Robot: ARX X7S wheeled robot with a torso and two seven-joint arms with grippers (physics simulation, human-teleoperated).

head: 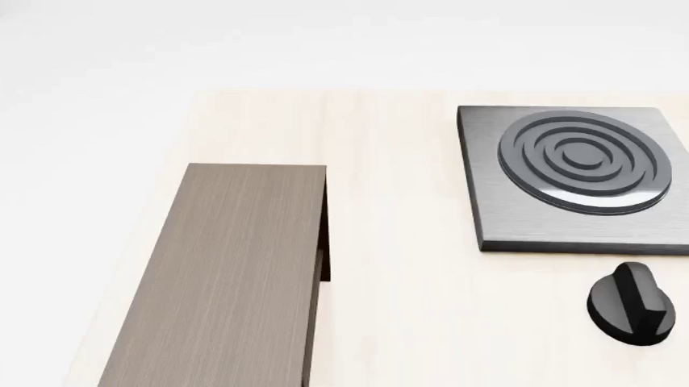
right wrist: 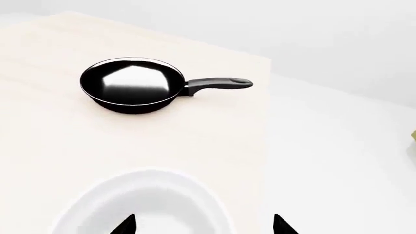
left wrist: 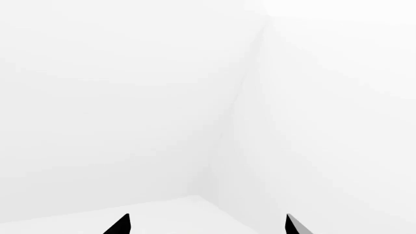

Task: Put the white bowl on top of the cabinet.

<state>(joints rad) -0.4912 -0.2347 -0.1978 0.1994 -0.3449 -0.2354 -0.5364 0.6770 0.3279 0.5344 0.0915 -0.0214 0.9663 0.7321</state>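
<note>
While the head view shows no arm at all, each wrist view shows two black fingertips poking in at the edge of the picture. The left gripper (left wrist: 206, 225) points at plain white walls and a white floor. Its two tips sit far apart with nothing between them. The right gripper (right wrist: 204, 225) hangs over the pale desk (right wrist: 39, 141), close to its edge. Its two tips are also wide apart. One tip (right wrist: 123, 225) is over the white bowl (right wrist: 140, 204), and the other tip is past the bowl's rim, over the desk edge. I cannot tell if a tip touches the bowl.

The white bowl sits on the desk right under the right gripper. Only part of it shows, because the picture cuts it off. Its rim is pale and hard to pick out from the desk. Farther along the desk sits a black frying pan (right wrist: 130, 85), well apart from the bowl, with its handle pointing to the desk edge.

From the head, the cabinet (head: 231, 274) lies on the desk as a long brown box with a flat wood top. Its near end is cut off. Off to its side sit a grey stove plate (head: 576, 173) with rings and a black knob (head: 633, 303). The stove plate is cut off at the side. The bowl does not show in this view.
</note>
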